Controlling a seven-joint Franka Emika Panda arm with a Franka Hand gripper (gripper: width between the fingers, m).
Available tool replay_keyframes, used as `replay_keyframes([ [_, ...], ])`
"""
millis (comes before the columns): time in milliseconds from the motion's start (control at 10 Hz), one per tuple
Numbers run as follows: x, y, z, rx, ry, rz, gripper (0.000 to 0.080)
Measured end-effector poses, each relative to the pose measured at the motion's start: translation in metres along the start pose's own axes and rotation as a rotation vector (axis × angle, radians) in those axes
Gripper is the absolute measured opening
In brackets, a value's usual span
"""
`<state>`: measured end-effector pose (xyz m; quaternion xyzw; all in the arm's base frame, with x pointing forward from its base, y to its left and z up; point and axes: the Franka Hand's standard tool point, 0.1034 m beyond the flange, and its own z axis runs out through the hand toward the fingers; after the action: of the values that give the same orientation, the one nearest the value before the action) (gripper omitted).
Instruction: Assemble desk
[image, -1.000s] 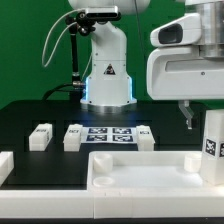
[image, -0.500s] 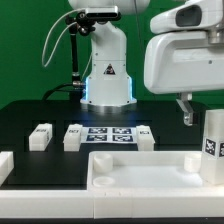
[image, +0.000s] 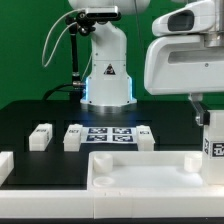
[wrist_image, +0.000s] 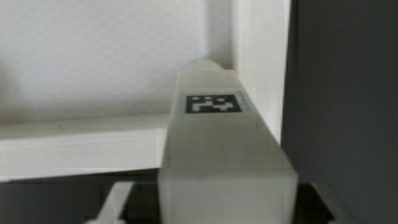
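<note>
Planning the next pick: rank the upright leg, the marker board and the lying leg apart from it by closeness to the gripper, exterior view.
1. Upright leg, at the gripper, exterior view's right.
2. Marker board, centre.
3. Lying leg apart from it, exterior view's left.

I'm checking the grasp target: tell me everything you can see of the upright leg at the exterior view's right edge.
The leg is a white, plastic-looking oblong block, standing upright and cut off by the frame's edge. One face bears a small black-and-white square tag. Its foot is hidden behind the near end of the panel. The gripper hangs close over its top; whether the fingers touch it cannot be told.
</note>
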<state>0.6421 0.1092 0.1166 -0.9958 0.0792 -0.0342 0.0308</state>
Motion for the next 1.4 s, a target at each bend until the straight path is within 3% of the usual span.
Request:
replay_keyframes([
  [200,0.000,0.000,0.000,-0.005,-0.006,0.308,0.0288],
  [500,0.000,0.002,0.000,0.027,-0.039,0.858,0.0288],
  [700,-0.001,0.003,0.001,0.035,-0.042,1.033,0.0288],
  [800,-0.001,0.002,0.002,0.039,-0.037,1.047,0.0368],
  [900,-0.002,0.002,0.002,0.039,-0.037,1.030,0.0368],
  [1100,-0.003,-0.003,0.002,0.023,-0.044,0.746,0.0618],
  [1300,-0.003,-0.010,0.004,0.028,-0.069,0.399,0.0640],
  [1400,-0.002,-0.015,0.003,0.044,-0.033,0.390,0.0648],
])
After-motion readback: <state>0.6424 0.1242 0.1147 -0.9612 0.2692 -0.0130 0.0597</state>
